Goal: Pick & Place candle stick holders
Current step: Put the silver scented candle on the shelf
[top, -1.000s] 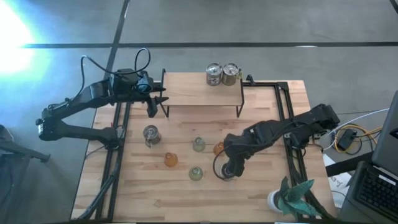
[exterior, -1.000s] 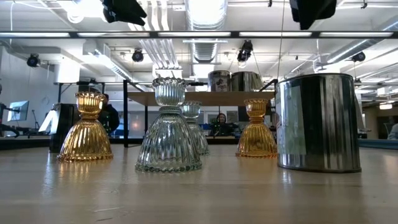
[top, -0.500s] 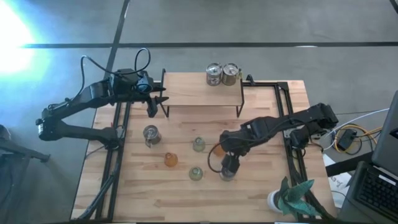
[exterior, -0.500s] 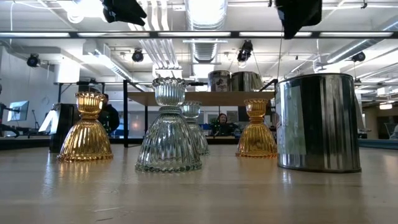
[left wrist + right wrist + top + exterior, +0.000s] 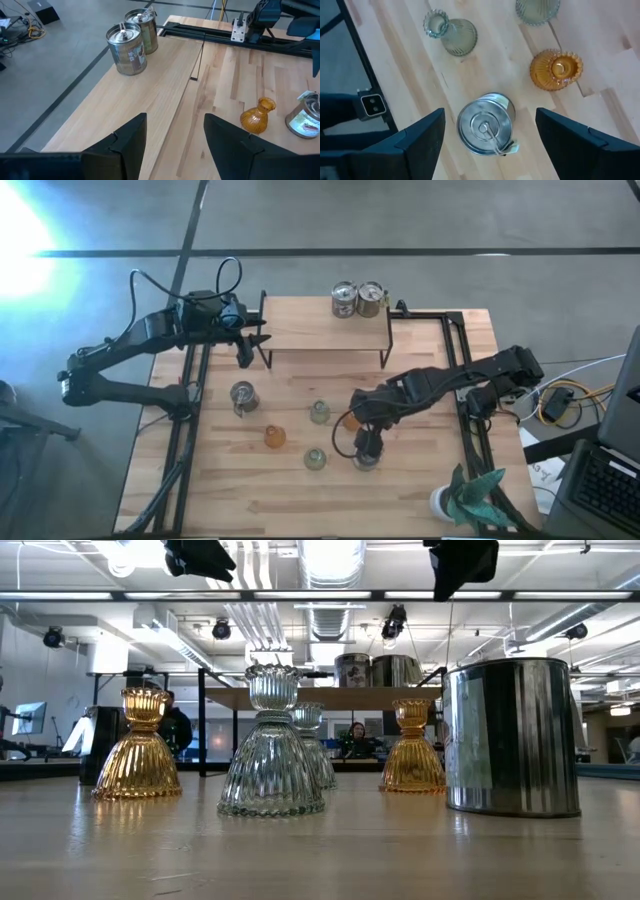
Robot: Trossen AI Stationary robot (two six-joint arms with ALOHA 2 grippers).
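Note:
A squat silvery holder (image 5: 485,130) stands upright on the table near its front, and my right gripper (image 5: 490,114) hangs open above it, a finger out to each side, touching nothing. Nearby stand two pale green glass holders (image 5: 319,412) (image 5: 315,459) and two amber ones (image 5: 274,437) (image 5: 350,420). Another silvery holder (image 5: 243,393) stands at the left. Two more (image 5: 127,49) (image 5: 144,31) sit on the raised wooden shelf (image 5: 325,330). My left gripper (image 5: 175,119) waits open over the shelf's left end.
A white pot with teal leaves (image 5: 455,500) stands at the near right corner. Dark metal rails (image 5: 465,370) run along the table's left and right sides. A laptop (image 5: 600,480) lies beyond the right edge. Bare wood shows along the near edge.
My right gripper has drifted a little toward the table's left edge, staying above the silvery holder. The holder has kept its place on the table.

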